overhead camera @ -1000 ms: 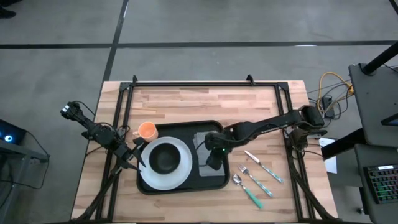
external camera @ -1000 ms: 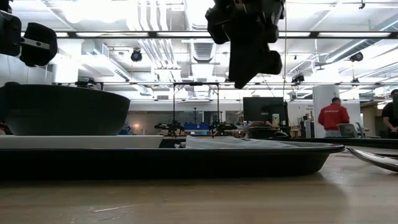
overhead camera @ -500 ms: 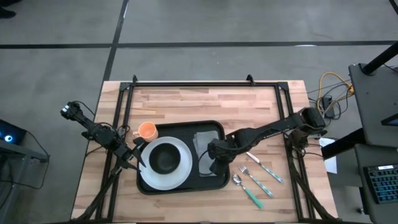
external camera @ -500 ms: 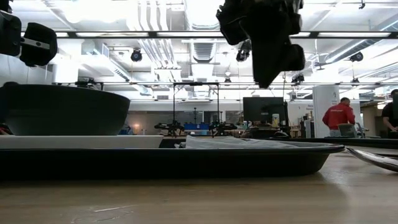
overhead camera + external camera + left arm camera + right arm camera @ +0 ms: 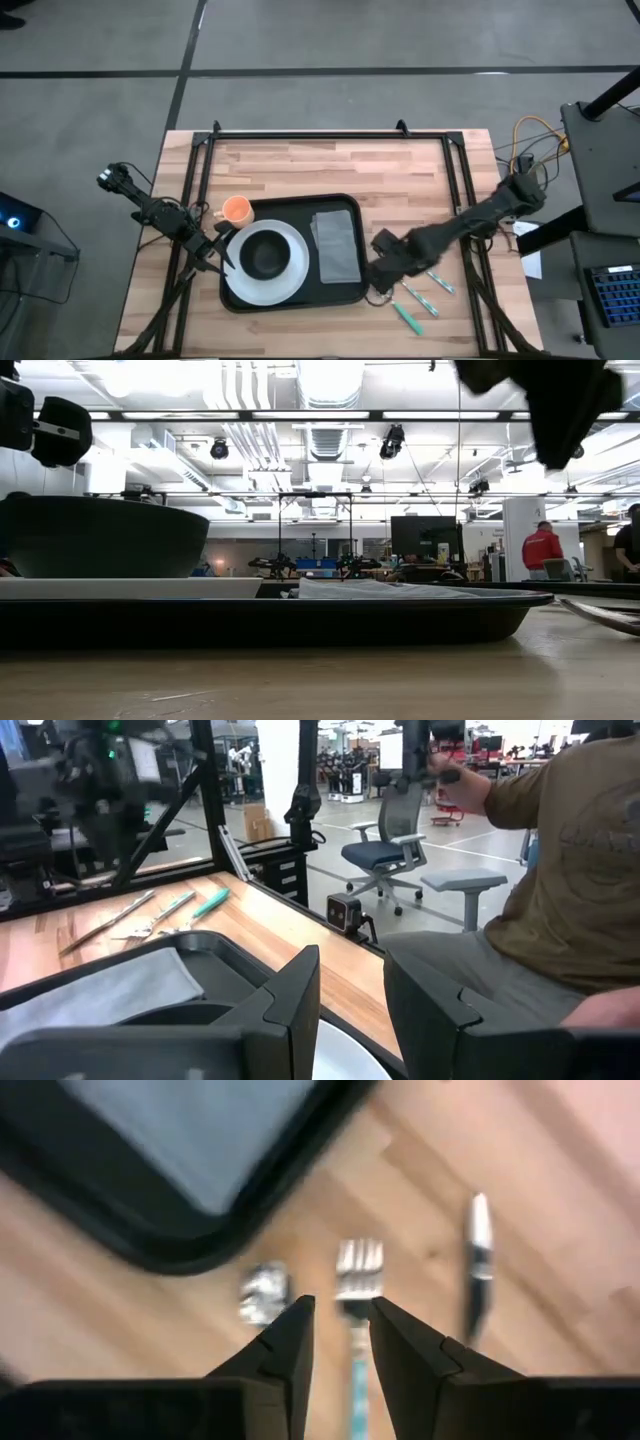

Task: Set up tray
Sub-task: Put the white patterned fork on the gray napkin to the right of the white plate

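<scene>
The black tray lies mid-table. On it rest a white plate carrying a dark bowl, and a flat grey napkin. An orange cup stands just off the tray's far left corner. A spoon, fork and knife lie on the wood to the right of the tray. My right gripper hovers open above the fork and spoon, off the tray's near right corner. My left gripper waits open at the plate's left edge.
A black frame borders the table's far and side edges. Bare wood lies far of the tray and along the near edge. A seated person is just beyond the table, and other people stand deep in the room.
My right gripper has left the place above the napkin and swung toward the table's right and near edges, off the tray and over the cutlery. The napkin stays flat on the tray. The left arm has kept still.
</scene>
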